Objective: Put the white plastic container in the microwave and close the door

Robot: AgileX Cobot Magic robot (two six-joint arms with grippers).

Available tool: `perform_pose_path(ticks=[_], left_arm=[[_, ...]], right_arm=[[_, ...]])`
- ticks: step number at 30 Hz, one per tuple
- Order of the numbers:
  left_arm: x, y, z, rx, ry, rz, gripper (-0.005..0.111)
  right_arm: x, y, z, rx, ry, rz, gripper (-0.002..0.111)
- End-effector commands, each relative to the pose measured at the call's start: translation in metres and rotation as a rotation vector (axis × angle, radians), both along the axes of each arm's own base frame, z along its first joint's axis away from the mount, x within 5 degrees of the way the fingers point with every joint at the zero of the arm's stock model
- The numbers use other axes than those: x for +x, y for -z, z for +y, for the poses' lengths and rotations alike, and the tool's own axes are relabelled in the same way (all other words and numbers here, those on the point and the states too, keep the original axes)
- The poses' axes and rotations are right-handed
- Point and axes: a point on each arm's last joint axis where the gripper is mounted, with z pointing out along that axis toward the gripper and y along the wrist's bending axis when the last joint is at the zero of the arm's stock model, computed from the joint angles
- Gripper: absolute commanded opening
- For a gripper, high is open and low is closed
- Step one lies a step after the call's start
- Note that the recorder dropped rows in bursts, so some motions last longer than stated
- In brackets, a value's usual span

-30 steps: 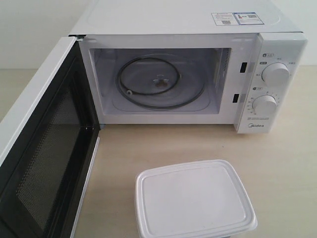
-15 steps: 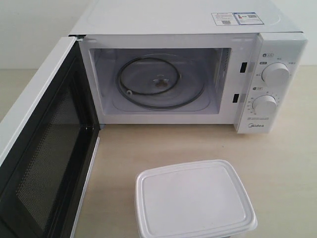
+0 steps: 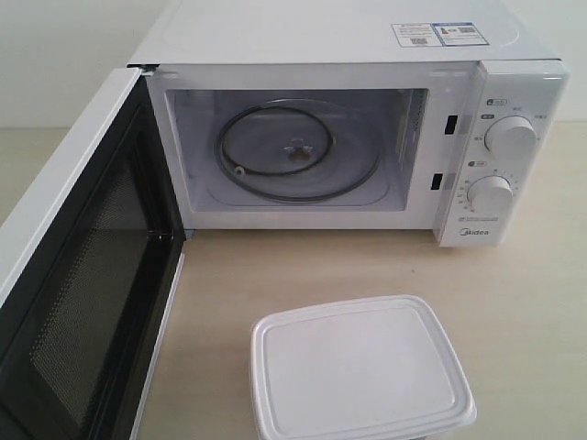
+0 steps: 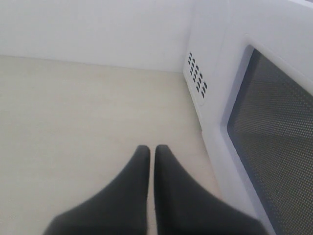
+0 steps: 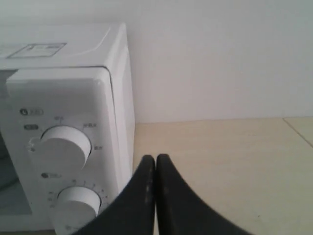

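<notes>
Pale bench [image 3: 303, 266] carries the boxy white microwave [image 3: 348, 46], door [image 3: 83, 275] swung wide with black mesh face showing, so the round glass turntable [image 3: 298, 151] lies open for loading. The white plastic container [image 3: 358, 371], matte, round-cornered, lidded, sits on the bench in front of the cavity, untouched. Left gripper [image 4: 152, 152] and right gripper [image 5: 155, 161]: smooth black jaws clenched on nothing.

both pairs of jaws are smooth matte black, broad-based, tapering to slim tips, perhaps rubbery.
</notes>
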Motion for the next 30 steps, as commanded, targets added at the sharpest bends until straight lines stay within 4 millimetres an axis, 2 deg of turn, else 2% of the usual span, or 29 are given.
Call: perform_pose_path(ticks=[1,6,13,18,30], left_arm=[[0.000,0.001,0.000,-0.003,-0.002,0.001,0.004],[0.000,0.001,0.000,-0.003,-0.002,0.001,0.004],[0.000,0.001,0.000,-0.003,-0.002,0.001,0.004],[0.000,0.001,0.000,-0.003,-0.002,0.001,0.004],[0.000,0.001,0.000,-0.003,-0.002,0.001,0.004]], right_arm=[[0.013,0.012,0.007,-0.048,-0.093,0.050,0.000],[0.022,0.028,0.021,-0.144,-0.276,0.081,0.000],[0.033,0.040,0.036,-0.038,-0.430,0.010,0.000],[0.030,0.053,0.051,-0.072,-0.625,0.045,0.000],[0.021,0.076,0.070,-0.017,-0.922,0.082,0.000]])
